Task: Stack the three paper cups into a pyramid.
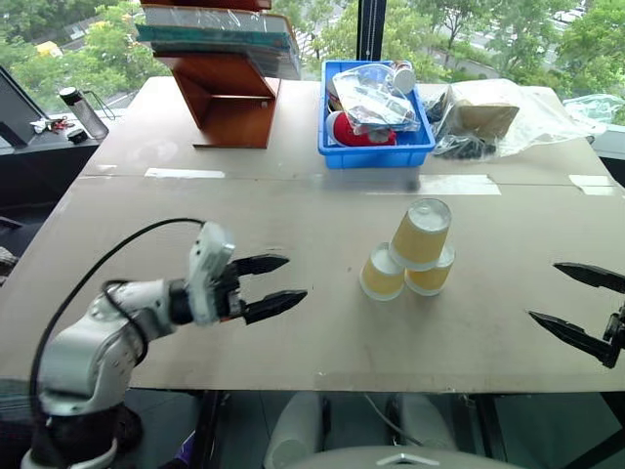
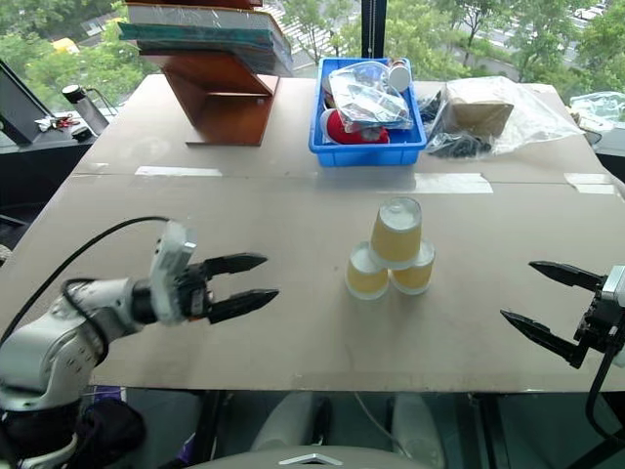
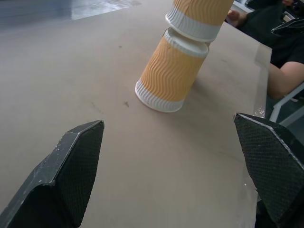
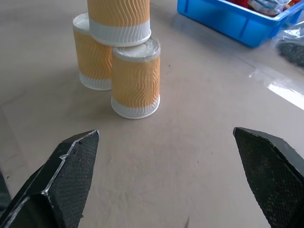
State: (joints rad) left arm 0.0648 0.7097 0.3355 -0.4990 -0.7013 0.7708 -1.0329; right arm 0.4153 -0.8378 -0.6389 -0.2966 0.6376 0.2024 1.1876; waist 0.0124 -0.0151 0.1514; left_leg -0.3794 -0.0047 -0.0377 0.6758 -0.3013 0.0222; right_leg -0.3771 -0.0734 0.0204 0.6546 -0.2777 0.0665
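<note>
Three yellow-tan paper cups with white bands stand upside down in the middle of the table. Two lower cups (image 1: 382, 273) (image 1: 432, 275) sit side by side, and the third cup (image 1: 421, 233) rests on top of both. My left gripper (image 1: 271, 285) hovers open to the left of the stack, well apart from it, with nothing between its fingers. At the table's right edge my right gripper (image 1: 576, 308) is open and empty, pointing toward the cups. In the right wrist view the stack (image 4: 135, 80) stands beyond the spread fingers.
A blue bin (image 1: 376, 147) of wrapped items sits at the back centre. A wooden stand (image 1: 229, 98) with books is at the back left, and a plastic bag (image 1: 498, 117) at the back right. Strips of tape cross the table's seam.
</note>
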